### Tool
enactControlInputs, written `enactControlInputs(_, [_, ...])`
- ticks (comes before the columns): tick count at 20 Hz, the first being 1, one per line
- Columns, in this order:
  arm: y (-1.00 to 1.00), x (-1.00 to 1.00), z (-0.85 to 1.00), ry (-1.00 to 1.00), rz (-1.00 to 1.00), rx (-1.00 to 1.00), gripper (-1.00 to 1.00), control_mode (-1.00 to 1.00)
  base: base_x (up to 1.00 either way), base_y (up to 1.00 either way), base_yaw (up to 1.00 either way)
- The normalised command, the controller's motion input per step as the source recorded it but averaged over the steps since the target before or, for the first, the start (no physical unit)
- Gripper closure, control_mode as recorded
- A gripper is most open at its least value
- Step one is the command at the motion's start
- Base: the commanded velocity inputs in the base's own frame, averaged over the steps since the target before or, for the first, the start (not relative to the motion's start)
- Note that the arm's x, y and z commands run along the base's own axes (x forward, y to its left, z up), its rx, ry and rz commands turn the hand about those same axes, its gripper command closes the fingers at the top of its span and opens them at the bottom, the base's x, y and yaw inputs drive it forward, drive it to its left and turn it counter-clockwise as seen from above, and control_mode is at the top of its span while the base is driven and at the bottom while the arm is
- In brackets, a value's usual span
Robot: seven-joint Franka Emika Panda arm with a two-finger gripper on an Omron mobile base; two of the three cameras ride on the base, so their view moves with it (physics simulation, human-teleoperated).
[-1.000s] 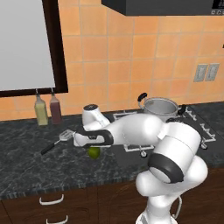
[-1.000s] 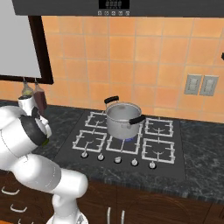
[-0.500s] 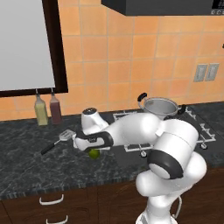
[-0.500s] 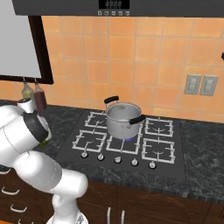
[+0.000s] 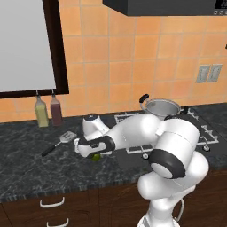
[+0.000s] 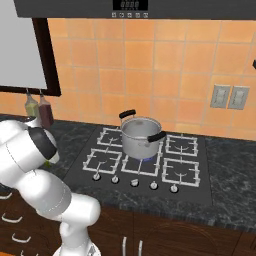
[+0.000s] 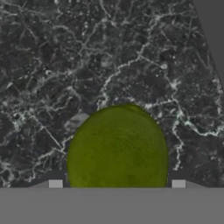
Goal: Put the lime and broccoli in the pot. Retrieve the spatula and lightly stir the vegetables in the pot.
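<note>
Your gripper [image 7: 117, 184] was down over the lime [image 7: 117, 148] on the dark marbled countertop [image 7: 65, 57]. Hand view had the lime sitting between the two fingertips [image 7: 55, 184], one tip at each flank. I couldn't tell whether the pads were touching the fruit or just bracketing it. From the left base view, the lime [image 5: 96, 156] peeked out just under the hand, near the counter's front half. The spatula [image 5: 59, 143] lay flat on the counter just left of your hand, slotted head toward the wall, black handle pointing forward-left, apart from the lime. Two bottles [image 5: 48, 111] stood against the tiled wall behind it, well clear. The pot [image 6: 141, 136] sat on the centre burner of the stove [image 6: 135, 167], well right of the lime. Your own forearm crossed the stove's left edge between the two.
</note>
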Motion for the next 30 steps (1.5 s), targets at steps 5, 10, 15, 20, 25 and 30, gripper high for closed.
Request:
enactControlInputs(5, [-0.34, -0.17, 0.38, -0.07, 0.00, 0.00, 1.00, -1.00, 0.00, 0.00, 0.00])
enactControlInputs(10, [-0.89, -0.01, 1.00, -0.26, 0.00, 0.00, 1.00, -1.00, 0.00, 0.00, 0.00])
enactControlInputs(15, [-1.00, 0.12, 1.00, -0.03, -0.01, 0.00, 1.00, -1.00, 0.00, 0.00, 0.00])
enactControlInputs(20, [-1.00, 0.46, 1.00, 0.04, -0.06, 0.00, 1.00, -1.00, 0.00, 0.00, 0.00])
enactControlInputs(25, [-1.00, 0.52, 0.75, 0.20, -0.12, 0.08, 1.00, -1.00, 0.00, 0.00, 0.00])
enactControlInputs(30, [-0.98, 0.70, 0.18, 0.22, -0.16, 0.13, 1.00, -1.00, 0.00, 0.00, 0.00])
